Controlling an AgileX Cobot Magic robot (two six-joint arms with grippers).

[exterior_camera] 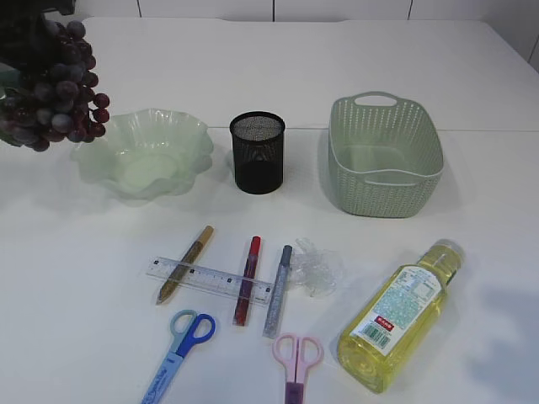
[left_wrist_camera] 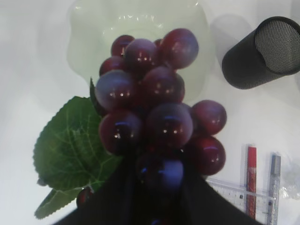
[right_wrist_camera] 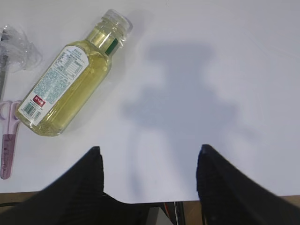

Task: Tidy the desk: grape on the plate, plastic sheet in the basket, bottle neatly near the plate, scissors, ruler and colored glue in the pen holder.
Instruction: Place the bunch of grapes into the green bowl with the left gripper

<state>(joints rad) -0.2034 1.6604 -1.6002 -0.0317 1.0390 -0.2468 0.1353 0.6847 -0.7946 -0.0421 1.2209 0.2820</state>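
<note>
Exterior view: you see the grapes (exterior_camera: 52, 84) hanging in the air at far left, above and just left of the plate (exterior_camera: 145, 155).
Left gripper (left_wrist_camera: 157, 180): clenched on the grapes; in your left wrist view the dark fingers (left_wrist_camera: 117, 197) close on the near end of the bunch, with a green leaf (left_wrist_camera: 70, 140) on the left side.
Grapes vs plate: bunch hangs over the plate's left edge, not resting in it.
Right gripper (right_wrist_camera: 147, 159): released, jaws wide apart with nothing between them, over bare table (right_wrist_camera: 211, 70) right of the bottle (right_wrist_camera: 70, 79).
Bottle: lying on its side at near right, yellow liquid, cap pointing far and right.
Pen holder (exterior_camera: 257, 152): black mesh, upright, between plate and basket (exterior_camera: 384, 156).
Basket: green, far right, upright.
Ruler (exterior_camera: 210, 279): clear, lying flat left to right, near of the pen holder; you see it crossing the three glue sticks.
Glue: gold (exterior_camera: 185, 263), red (exterior_camera: 248, 279), silver (exterior_camera: 279, 290), lined up left to right.
Plastic sheet (exterior_camera: 315, 267): crumpled, touching the silver glue's right side.
Scissors: blue pair (exterior_camera: 180, 345) near left, pink pair (exterior_camera: 296, 362) near middle, both flat on the table.
</note>
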